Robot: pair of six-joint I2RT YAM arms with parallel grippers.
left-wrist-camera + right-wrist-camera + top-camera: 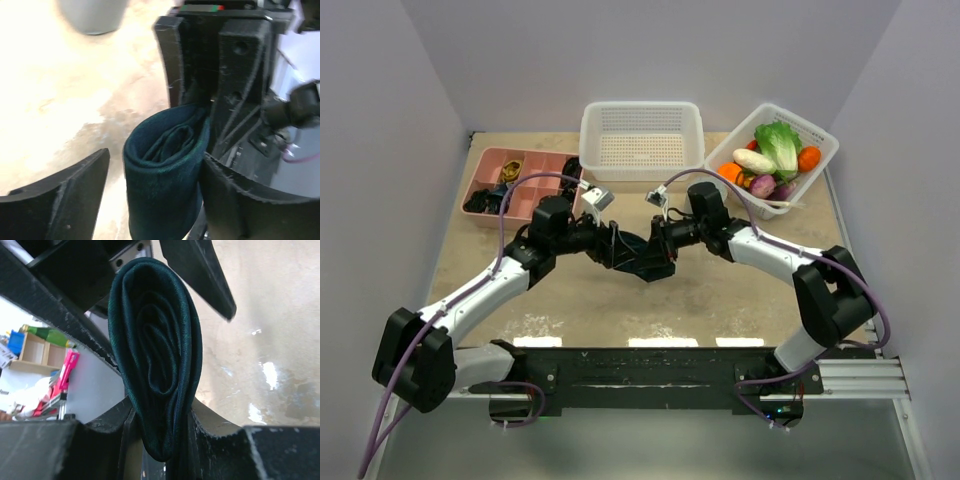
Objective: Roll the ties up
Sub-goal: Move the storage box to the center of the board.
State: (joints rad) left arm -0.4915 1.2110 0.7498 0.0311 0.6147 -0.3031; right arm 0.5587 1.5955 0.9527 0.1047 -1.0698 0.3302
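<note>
We have the tie (155, 340) rolled into a tight coil over the middle of the tabletop (720, 300), between both arms. Our right pincer (162, 415) clamps it so the roll cannot unwind. Our left pincer (155, 200) stands spread around it, one finger seemingly touching, the other apart.

tie (155, 355): dark teal-green, plain | table (720, 290): mottled beige | empty basket (642, 105): white | tray (485, 163): pink | cable (501, 235): purple

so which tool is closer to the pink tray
Left. The left tool is just right of the pink tray, at the rolled tie; the right tool meets it from the far side, farther from the tray.
</note>
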